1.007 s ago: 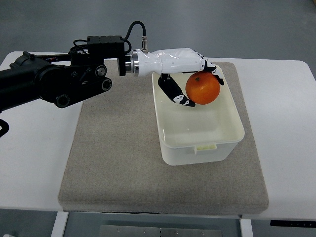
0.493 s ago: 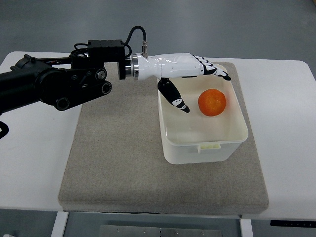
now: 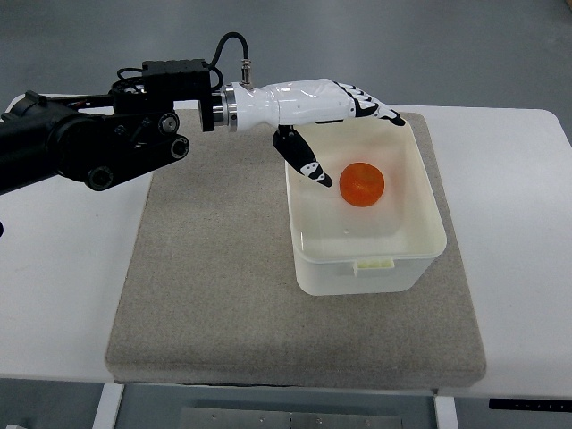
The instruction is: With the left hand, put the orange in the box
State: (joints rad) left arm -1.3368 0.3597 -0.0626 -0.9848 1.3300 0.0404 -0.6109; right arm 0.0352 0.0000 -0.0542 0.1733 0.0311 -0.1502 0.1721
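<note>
Change: since a second ago the orange [image 3: 362,183] is no longer sitting in the fingers; it is lying loose inside the box [image 3: 393,268], and the left hand [image 3: 332,121] is lifting back toward the far edge of the worktop [image 3: 63,295].
Left hand: released and holding nothing, its fingers [image 3: 371,107] stretching out flat over the far rim of the box, the thumb [image 3: 304,165] pointing down just inside the box's left wall, clear of the fruit.
Orange: resting on the box floor in the far half, a little left of centre, apart from every wall as far as I can tell.
Box: sitting on the grey mat [image 3: 206,277], toward the mat's right and far sides, with its tabbed rim facing the near edge of the worktop.
Progress: the placing itself is looking done; what is remaining, in my judgement, is the withdrawal.
Doing it well: the hand should be rising straight up before swinging left, so the hanging thumb is not catching the left wall and dragging the light box across the mat.
Risk: the orange is round and may be settling or rolling a bit; a knock to the box could be sending it against a wall.
Surroundings: nothing else is standing on the mat or the white worktop, so the way out to the left is looking free.
Right hand: not showing.
</note>
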